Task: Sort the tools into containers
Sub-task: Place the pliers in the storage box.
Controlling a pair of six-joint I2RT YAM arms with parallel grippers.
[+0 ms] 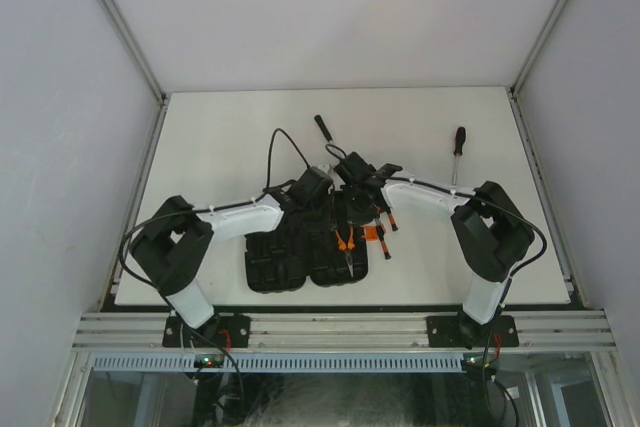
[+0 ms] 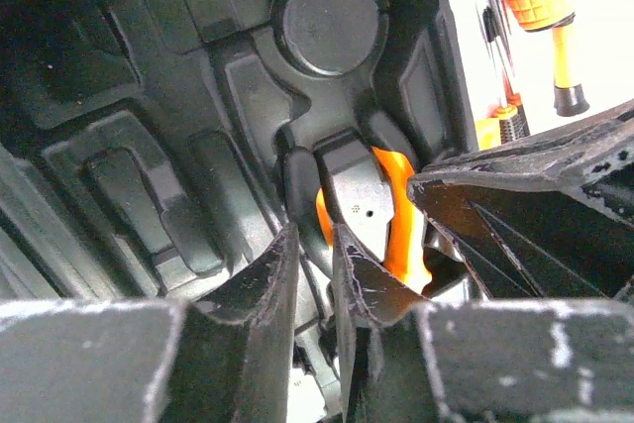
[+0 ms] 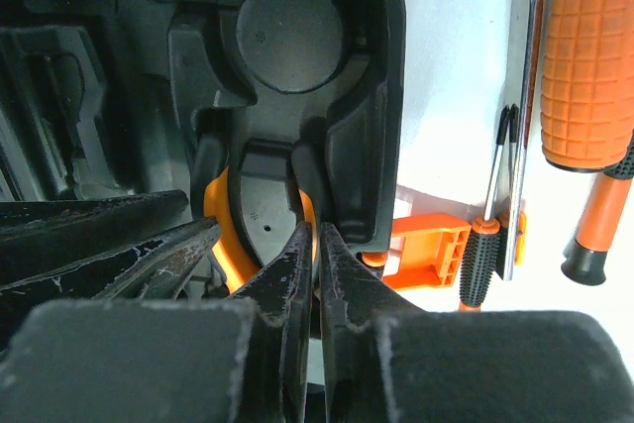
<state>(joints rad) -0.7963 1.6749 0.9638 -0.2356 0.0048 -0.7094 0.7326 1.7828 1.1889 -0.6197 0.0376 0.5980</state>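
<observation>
The black tool case (image 1: 285, 262) lies open in front of the arms. The orange-handled pliers (image 1: 346, 242) lie in a moulded slot of its right half, also seen in the left wrist view (image 2: 396, 215) and the right wrist view (image 3: 226, 230). My left gripper (image 1: 325, 205) (image 2: 315, 243) is nearly closed around the pliers' left handle. My right gripper (image 1: 352, 202) (image 3: 317, 233) is shut, its tips against the pliers' right handle. Slim orange-and-black screwdrivers (image 1: 385, 227) (image 3: 584, 66) lie right of the case. A longer black-handled screwdriver (image 1: 457, 152) lies at the far right.
A black tool handle (image 1: 322, 129) sticks out beyond the grippers, with its other end hidden. The case's orange latch (image 3: 428, 257) juts from its right edge. The two grippers crowd each other over the case. White walls enclose the table.
</observation>
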